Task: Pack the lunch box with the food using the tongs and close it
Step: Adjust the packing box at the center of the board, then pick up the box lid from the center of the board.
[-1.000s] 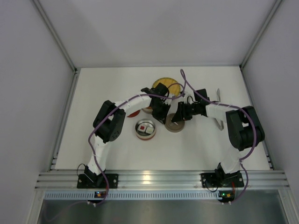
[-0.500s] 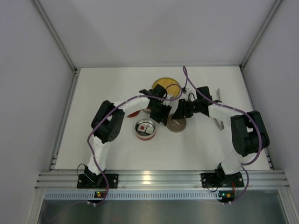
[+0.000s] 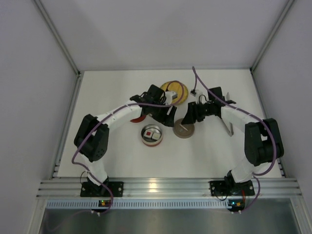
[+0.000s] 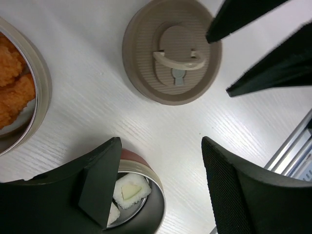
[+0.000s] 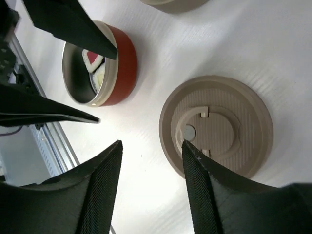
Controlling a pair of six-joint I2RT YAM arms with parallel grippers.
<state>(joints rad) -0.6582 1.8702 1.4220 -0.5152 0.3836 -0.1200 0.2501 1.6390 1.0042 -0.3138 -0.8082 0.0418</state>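
The red lunch box tier [image 3: 151, 135] holds rice-roll pieces [image 5: 93, 59]; one white roll [image 4: 129, 191] shows under my left finger. Orange fried chunks [image 4: 12, 92] fill a steel-rimmed tier [image 4: 43, 83]. The tan round lid [image 3: 184, 129] lies flat on the table, handle up. My left gripper [image 3: 165, 116] hangs open just left of the lid [image 4: 171, 51], with nothing between its fingers. My right gripper [image 3: 191, 114] is open above the lid's far edge, one fingertip [image 5: 187, 146] over the lid [image 5: 217, 126]. The silver tongs [image 3: 229, 127] lie to the right, partly under the right arm.
The round yellow woven plate [image 3: 174, 91] sits behind both grippers. Part of another red piece [image 3: 139, 119] peeks out under the left arm. A tan rim [image 5: 173, 4] shows at the top of the right wrist view. Side walls close in the table.
Both grippers have opened and drawn back from the lid, which stays flat on the table. The left arm's elbow has swung out to the left.
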